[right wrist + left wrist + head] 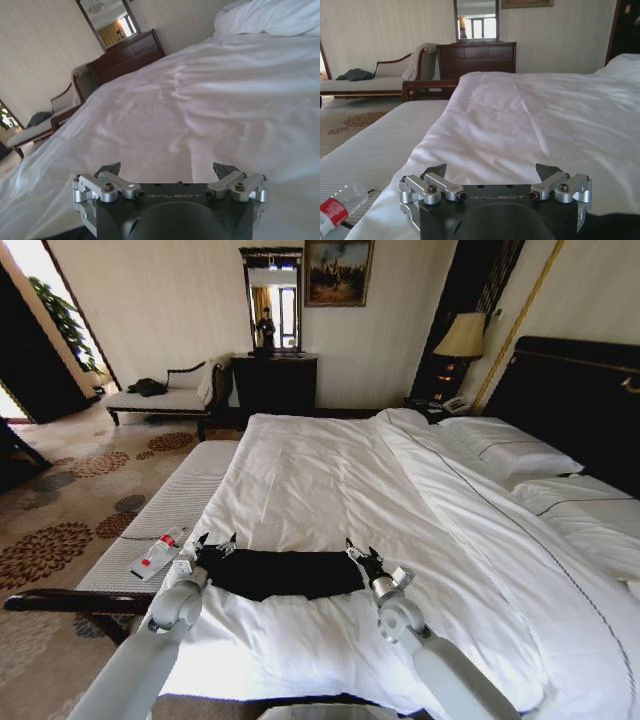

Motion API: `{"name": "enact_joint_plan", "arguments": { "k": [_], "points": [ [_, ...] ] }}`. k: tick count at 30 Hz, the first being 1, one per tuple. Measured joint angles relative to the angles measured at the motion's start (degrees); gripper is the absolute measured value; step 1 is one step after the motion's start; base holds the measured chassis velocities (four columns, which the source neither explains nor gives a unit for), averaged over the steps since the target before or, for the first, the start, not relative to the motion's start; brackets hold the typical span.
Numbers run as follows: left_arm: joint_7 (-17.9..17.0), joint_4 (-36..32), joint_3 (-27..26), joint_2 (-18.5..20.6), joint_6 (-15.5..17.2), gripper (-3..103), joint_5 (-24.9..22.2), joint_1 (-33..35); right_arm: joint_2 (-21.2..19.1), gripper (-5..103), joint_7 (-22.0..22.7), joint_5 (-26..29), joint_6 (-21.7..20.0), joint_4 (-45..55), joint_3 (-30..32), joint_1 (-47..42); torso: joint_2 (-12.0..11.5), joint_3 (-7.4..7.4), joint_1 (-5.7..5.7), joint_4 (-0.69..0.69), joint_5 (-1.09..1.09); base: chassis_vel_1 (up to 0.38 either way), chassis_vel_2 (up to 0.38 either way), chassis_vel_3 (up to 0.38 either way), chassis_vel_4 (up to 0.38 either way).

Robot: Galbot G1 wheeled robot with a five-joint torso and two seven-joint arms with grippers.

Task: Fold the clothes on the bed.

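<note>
Head view, from where I stand at the foot of the bed: the black T-shirt lies as a narrow dark band across the white duvet near the foot end, its long axis running straight from one gripper to the other. The left gripper sits at the band's left end and the right gripper at its right end, so each arm is about equally close to its own end of the cloth and neither has the advantage. The cloth stretches inward from each gripper, toward the other one. Both look set just over or against the fabric's far edge; I cannot tell whether the tips actually touch it.

Both grippers have their fingers spread wide apart with nothing between them. The left wrist view shows the left gripper's fingers apart over bare white duvet, with a sliver of black at the frame's corner; the right wrist view shows the same wide spread, white bedding ahead.

The shirt looks already doubled over into a strip, flat and soft, with slightly uneven edges and a small bulge toward the near side. No lettering shows on the upper face. To my eye another fold would turn on both ends being lifted evenly, since the strip spans exactly the gap between the arms.

A small red-and-white bottle lies on the bench just outside the left gripper.
</note>
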Motion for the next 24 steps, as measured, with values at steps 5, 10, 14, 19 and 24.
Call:
{"name": "enact_joint_plan", "arguments": {
  "k": [5, 10, 14, 19, 24],
  "points": [
    [-0.5, -1.9, -0.2, 1.1, 0.2, 100, 1.6, 4.5, -1.1, 100, 3.8, -1.0, -2.5, 3.1, -2.2, -4.1, 0.0, -0.02, -0.02, -0.04, 0.01, 0.0, 0.0, 0.0, 0.0],
    [-0.9, -4.6, -1.0, 2.5, -0.1, 100, 2.4, 10.5, -2.4, 100, 5.7, -2.1, -3.4, 6.5, -2.6, -8.7, 0.0, -0.02, -0.02, 0.0, 0.01, 0.0, 0.0, 0.0, 0.0],
    [-0.9, -6.2, -2.1, 3.3, -1.4, 100, 4.6, 15.6, -4.4, 100, 8.0, -3.5, -4.0, 8.4, -1.7, -12.9, 0.0, -0.02, -0.02, -0.02, 0.01, 0.0, 0.0, 0.0, 0.0],
    [-1.0, -7.6, -3.9, 4.1, -2.8, 100, 5.2, 19.8, -6.6, 100, 11.9, -4.0, -4.4, 12.9, 0.8, -18.1, 0.0, -0.02, -0.02, -0.03, 0.01, 0.0, 0.0, 0.0, 0.0],
    [-1.0, -9.9, -6.3, 3.6, -4.6, 100, 4.4, 22.1, -5.5, 100, 13.0, -5.1, -2.1, 16.7, 2.7, -21.9, 0.0, -0.02, -0.03, -0.01, 0.01, 0.0, 0.0, 0.0, 0.0]
  ]
}}
